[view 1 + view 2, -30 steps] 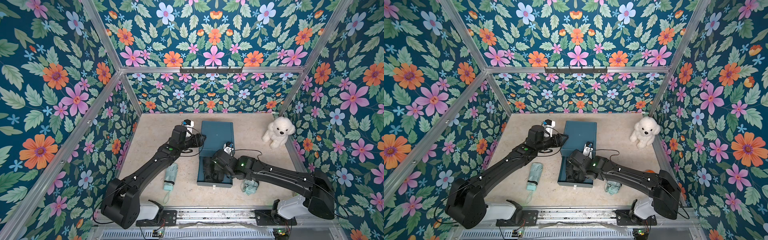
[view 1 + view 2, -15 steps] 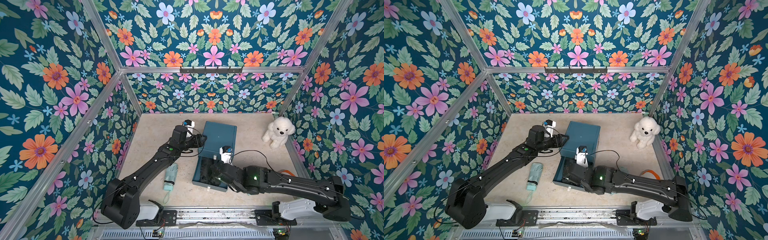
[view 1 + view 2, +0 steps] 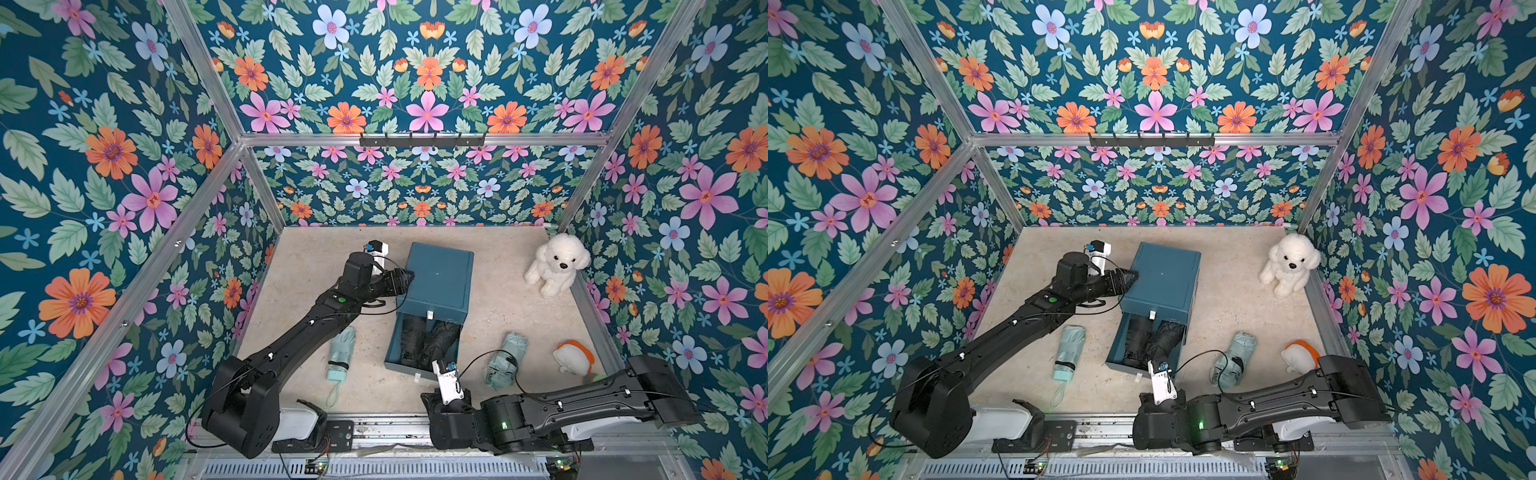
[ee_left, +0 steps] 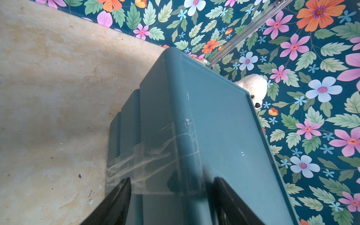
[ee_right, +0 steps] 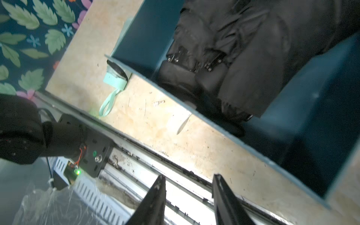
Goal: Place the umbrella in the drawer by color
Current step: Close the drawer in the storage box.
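Nearest, the right claw (image 5: 189, 176) hangs over the metal front rail (image 3: 386, 419), its fingers moderately apart with nothing between them and touching nothing. Just beyond it the lower drawer (image 3: 391, 353) of the dark teal plastic drawer cabinet (image 3: 440, 274) stands pulled well out, and two black folded umbrellas (image 3: 415, 338) lie side by side inside it. A mint-green folded umbrella with a wrist strap (image 3: 343, 349) lies on the beige tabletop (image 3: 498, 299) left of the drawer. A second mint-green umbrella, loosely bundled (image 3: 507, 357), lies to its right, near an orange and white soft toy (image 3: 573, 357). So the black pair looks sorted and the mint pair waits outside.

The main risk, as I judge it, is colour: dropping a mint umbrella into the open drawer would mix it with the black ones. The cabinet sits skewed on the tabletop, so a push or pull on a drawer could slide or turn it further if nothing braces it. The loose mint bundle may sag or slip out of a narrow grip, and the strap of the other could catch on the drawer's rim.

Farther back, the left claw (image 4: 171, 181) straddles the cabinet's upper side edge, fingers wide apart, one beside the side wall and one over the top. It rests at the cabinet, but I cannot tell whether the pads press on it. A white plush dog (image 3: 555, 264) sits by the far right corner.
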Available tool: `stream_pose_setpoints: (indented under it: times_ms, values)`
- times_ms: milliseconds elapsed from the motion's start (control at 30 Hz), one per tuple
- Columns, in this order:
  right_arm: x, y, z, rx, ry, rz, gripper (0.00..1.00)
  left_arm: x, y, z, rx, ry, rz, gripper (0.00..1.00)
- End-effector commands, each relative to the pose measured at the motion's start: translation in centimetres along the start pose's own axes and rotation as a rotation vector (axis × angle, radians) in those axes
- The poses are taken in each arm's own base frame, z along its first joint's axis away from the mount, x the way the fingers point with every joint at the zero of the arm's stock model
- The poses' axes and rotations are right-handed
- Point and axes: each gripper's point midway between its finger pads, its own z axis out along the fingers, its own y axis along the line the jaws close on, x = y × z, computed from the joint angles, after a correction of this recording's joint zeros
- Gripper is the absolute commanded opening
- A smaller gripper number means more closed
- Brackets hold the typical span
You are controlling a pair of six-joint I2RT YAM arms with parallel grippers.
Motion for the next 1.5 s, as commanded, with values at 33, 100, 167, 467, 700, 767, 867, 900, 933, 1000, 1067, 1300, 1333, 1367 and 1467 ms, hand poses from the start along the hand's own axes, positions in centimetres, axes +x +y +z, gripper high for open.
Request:
stream_pose_setpoints:
  times_ms: [33,100,167,467,700,767,867,900,933,1000,1067,1300,1333,1367,1467]
  values:
    - [-3.2,-2.1,0.5,0.042,-0.121,0.141,0.40,4.5,4.1,0.1,-0.161,0.151,-0.018,0.70]
    - [-4.2,-3.1,0.6,0.049,-0.144,0.174,0.38,5.1,4.5,0.1,-0.172,0.163,-0.016,0.70]
    - [-5.2,-3.5,0.3,0.031,-0.166,0.196,0.36,5.8,4.9,0.1,-0.182,0.177,-0.012,0.69]
    - [-8.7,-5.3,1.0,0.009,-0.224,0.217,0.32,7.3,5.2,-0.6,-0.195,0.212,-0.007,0.65]
    - [-12.2,-5.6,1.9,-0.068,-0.290,0.233,0.33,7.5,5.5,-1.0,-0.209,0.224,0.015,0.65]
    - [-12.9,-5.4,2.0,-0.075,-0.310,0.213,0.33,7.6,5.5,-1.0,-0.208,0.228,0.017,0.65]
    - [-13.8,-5.5,2.6,-0.079,-0.347,0.199,0.33,7.8,5.5,-0.8,-0.205,0.238,0.018,0.64]
    - [-14.0,-5.7,2.9,-0.081,-0.357,0.196,0.33,7.8,5.5,-0.7,-0.203,0.239,0.019,0.64]
    - [-14.3,-5.7,3.0,-0.087,-0.373,0.190,0.33,7.8,5.5,-0.7,-0.201,0.241,0.022,0.64]
    - [-15.1,-5.9,3.2,-0.081,-0.411,0.176,0.33,7.9,5.4,-0.8,-0.200,0.243,0.026,0.63]
    - [-16.0,-5.8,3.2,-0.077,-0.458,0.148,0.33,7.8,5.4,-0.9,-0.202,0.246,0.034,0.62]
    - [-18.4,-5.1,3.7,-0.114,-0.593,0.054,0.33,7.6,5.2,-0.8,-0.194,0.251,0.047,0.59]
    - [-18.6,-5.1,4.1,-0.112,-0.602,0.039,0.33,7.7,5.1,-0.8,-0.187,0.254,0.050,0.58]
    - [-18.8,-5.0,4.4,-0.109,-0.609,0.022,0.33,7.7,4.9,-0.8,-0.181,0.257,0.054,0.58]
    - [-19.2,-4.5,5.2,-0.101,-0.631,-0.031,0.32,7.8,4.7,-0.9,-0.168,0.266,0.068,0.55]
